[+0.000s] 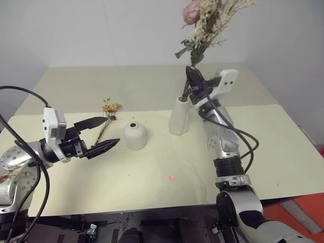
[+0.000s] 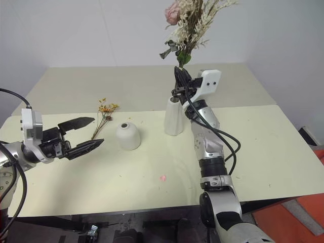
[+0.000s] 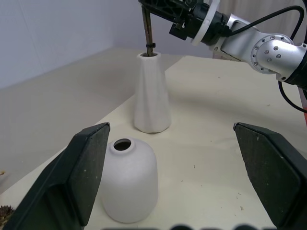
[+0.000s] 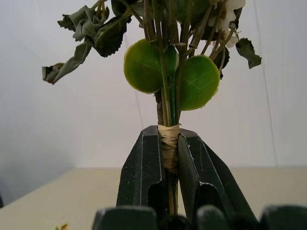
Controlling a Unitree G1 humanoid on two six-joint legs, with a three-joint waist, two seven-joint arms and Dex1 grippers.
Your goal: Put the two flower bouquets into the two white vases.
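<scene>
The pale cream counter (image 1: pixel 152 187) lies bare in front of the squat, rounded white vase (image 1: pixel 135 135) and the tall, tapered white vase (image 1: pixel 179 116), with a passable gap between the two. The right tool (image 1: pixel 193 77) and its pink-rose bouquet (image 1: pixel 205 25) block the tall vase's mouth. The thin orange dried bunch (image 1: pixel 107 117) lies beside the squat vase.

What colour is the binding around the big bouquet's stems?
Pale tan binding; the right wrist view shows it best.
</scene>
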